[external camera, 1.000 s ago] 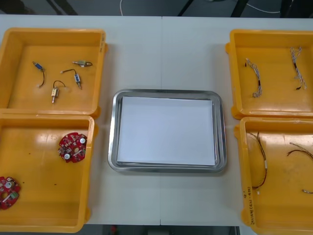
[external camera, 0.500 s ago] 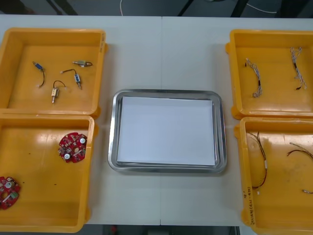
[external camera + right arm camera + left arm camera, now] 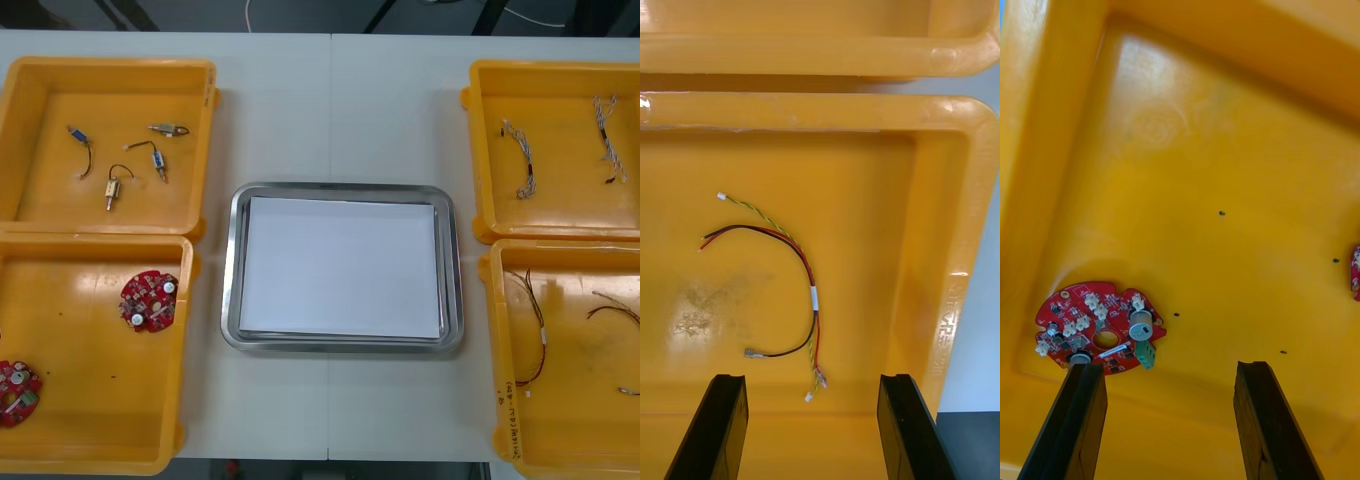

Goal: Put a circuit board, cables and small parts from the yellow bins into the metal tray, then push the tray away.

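Note:
The metal tray (image 3: 229,270), white inside, lies at the table's middle. One red circuit board (image 3: 148,300) sits in the near left yellow bin (image 3: 90,420), another board (image 3: 18,392) near that bin's left wall. My left gripper (image 3: 1171,371) hovers open over this bin, a circuit board (image 3: 1097,337) just beyond its left finger (image 3: 1075,420). My right gripper (image 3: 814,379) is open above the near right bin (image 3: 865,187). A red and yellow cable (image 3: 790,244), lying with a black one, rests ahead of and between its fingers.
The far left bin (image 3: 40,190) holds several small metal parts (image 3: 112,188). Twisted blue and white cables (image 3: 520,160) lie in the far right bin (image 3: 560,215). More thin cables (image 3: 530,330) lie in the near right bin. Bare table surrounds the tray.

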Controlling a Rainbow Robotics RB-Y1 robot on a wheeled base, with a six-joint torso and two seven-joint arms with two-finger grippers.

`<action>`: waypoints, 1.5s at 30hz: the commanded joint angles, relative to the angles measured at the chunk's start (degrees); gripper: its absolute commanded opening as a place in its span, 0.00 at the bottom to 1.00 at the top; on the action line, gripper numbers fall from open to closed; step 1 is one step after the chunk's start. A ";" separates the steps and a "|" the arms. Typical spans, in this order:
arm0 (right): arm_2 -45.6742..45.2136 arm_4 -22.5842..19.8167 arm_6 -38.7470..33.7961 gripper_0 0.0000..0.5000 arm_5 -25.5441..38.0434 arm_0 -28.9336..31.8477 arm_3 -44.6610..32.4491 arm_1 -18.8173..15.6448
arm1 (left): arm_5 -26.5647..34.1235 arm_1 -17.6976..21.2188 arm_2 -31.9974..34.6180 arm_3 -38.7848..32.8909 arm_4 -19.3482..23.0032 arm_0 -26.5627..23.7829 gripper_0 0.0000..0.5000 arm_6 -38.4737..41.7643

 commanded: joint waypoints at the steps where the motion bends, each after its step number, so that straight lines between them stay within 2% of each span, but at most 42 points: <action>1: 0.91 0.08 2.03 1.00 -3.03 3.62 -0.23 1.55 | -0.71 2.30 -2.68 -1.28 -2.09 1.52 1.00 2.56; 8: 4.34 0.69 2.12 1.00 -9.27 7.39 -0.23 1.99 | -2.64 2.30 -5.40 -0.14 -3.76 1.43 1.00 3.00; 26: 8.91 1.92 4.41 1.00 -16.65 6.43 6.81 2.34 | -7.56 2.30 -8.83 4.60 -4.11 1.61 1.00 1.95; 41: 13.21 3.15 5.20 1.00 -24.65 6.34 11.99 2.34 | -12.75 2.39 -12.96 8.03 -6.66 1.43 1.00 1.59; 45: 14.18 3.15 5.20 1.00 -26.40 6.34 13.31 2.34 | -15.73 2.39 -15.07 9.70 -7.71 1.43 1.00 1.51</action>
